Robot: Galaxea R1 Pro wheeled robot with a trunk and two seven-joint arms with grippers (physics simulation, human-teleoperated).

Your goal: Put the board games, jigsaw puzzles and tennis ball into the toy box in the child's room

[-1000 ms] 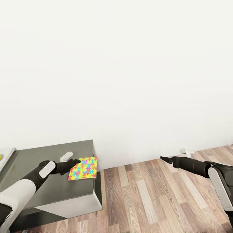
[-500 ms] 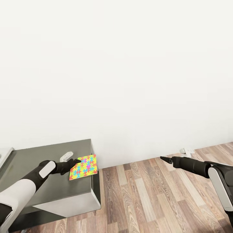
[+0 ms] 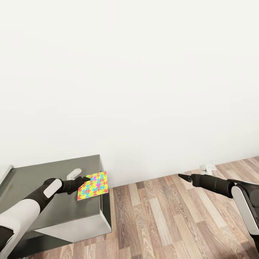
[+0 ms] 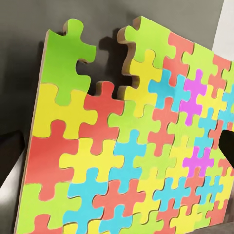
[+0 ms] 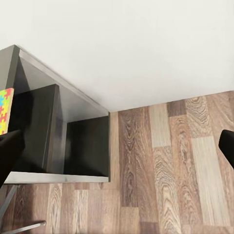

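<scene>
Puzzle colours catch the eye first: the jigsaw puzzle [image 3: 93, 186] is a thin flat board of interlocking pieces in lime green, yellow, red, sky blue and a few purple, with a brown cardboard edge; up close in the left wrist view the jigsaw puzzle [image 4: 131, 146] has a piece-shaped notch along one edge and a smaller gap at another. It lies on the grey table [image 3: 43, 183], hanging over the table's right edge, at about seven o'clock in the head view. The left gripper [image 3: 83, 181] is open over the board, its dark fingers wide apart, and the puzzle sticks out beyond the fingertips toward three o'clock. A small white object [image 3: 73, 174] lies on the tabletop just beside the gripper, toward eleven o'clock of it. The right gripper [image 3: 182, 176] is held out over the wooden floor [image 3: 162, 219] at about four o'clock, well apart from the table, its tips wide apart and carrying nothing. In the right wrist view the table [image 5: 58, 131] shows from its side, with a sliver of the jigsaw puzzle [image 5: 6, 109] at the picture's margin
</scene>
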